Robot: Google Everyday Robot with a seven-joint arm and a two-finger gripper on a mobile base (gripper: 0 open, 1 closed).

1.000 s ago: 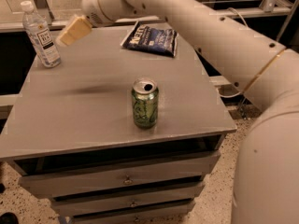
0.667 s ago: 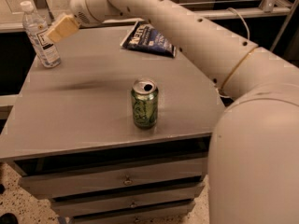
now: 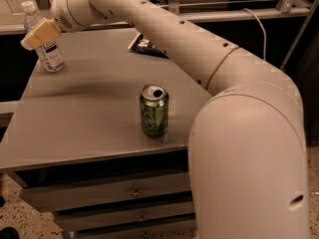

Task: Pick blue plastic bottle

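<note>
The blue plastic bottle (image 3: pixel 51 55) stands upright at the far left corner of the grey table (image 3: pixel 89 98). It is clear, with a white cap and a pale label carrying a dark square mark. My gripper (image 3: pixel 38 34), tan at its tip, is at the end of the long white arm and lies across the bottle's upper body, just below the cap. It hides the middle of the bottle. The bottle's base rests on the table.
A green drink can (image 3: pixel 153 111) stands upright near the table's front middle. A dark-blue snack bag (image 3: pixel 143 45) lies flat at the back, partly hidden by my arm (image 3: pixel 199 54). Drawers (image 3: pixel 134 193) sit under the tabletop. A metal rail (image 3: pixel 229 15) runs behind.
My arm has swung left across the back of the table. The gripper went from beside the bottle to overlapping its upper body. The bottle, can and bag have not moved.
</note>
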